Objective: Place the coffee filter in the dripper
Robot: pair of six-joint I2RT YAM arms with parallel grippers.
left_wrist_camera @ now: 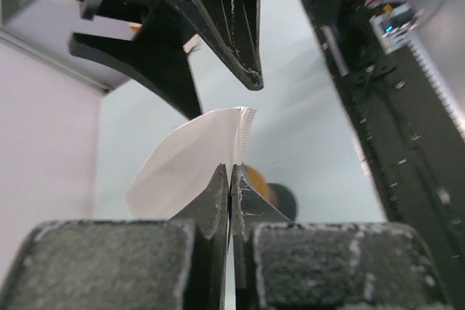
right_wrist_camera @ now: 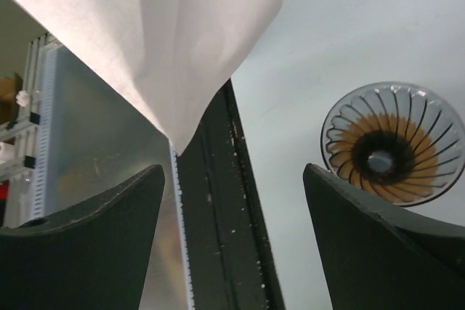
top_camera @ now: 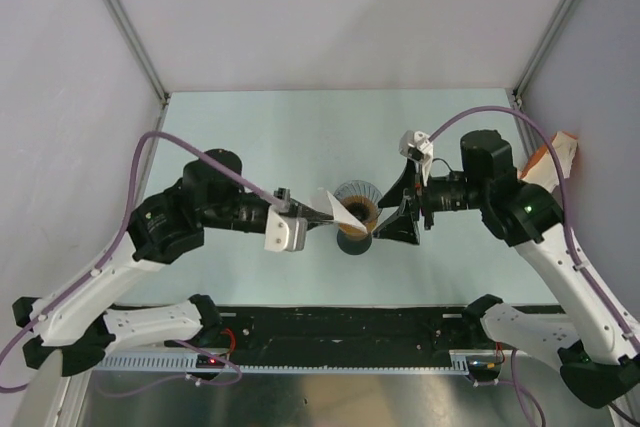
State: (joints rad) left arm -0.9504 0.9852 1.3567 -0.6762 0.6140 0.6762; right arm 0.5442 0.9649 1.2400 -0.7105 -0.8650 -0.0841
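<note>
One pale table (top_camera: 300, 137), walls (top_camera: 320, 7), dripper (top_camera: 360, 195), coffee filter (top_camera: 330, 205)

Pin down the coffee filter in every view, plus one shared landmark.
Top external: coffee filter at centre, pinched by the left gripper.
Left wrist: coffee filter centre-left, rising from the shut jaws.
Right wrist: coffee filter upper left.
Shared landmark: the black rail along the table's near edge.
</note>
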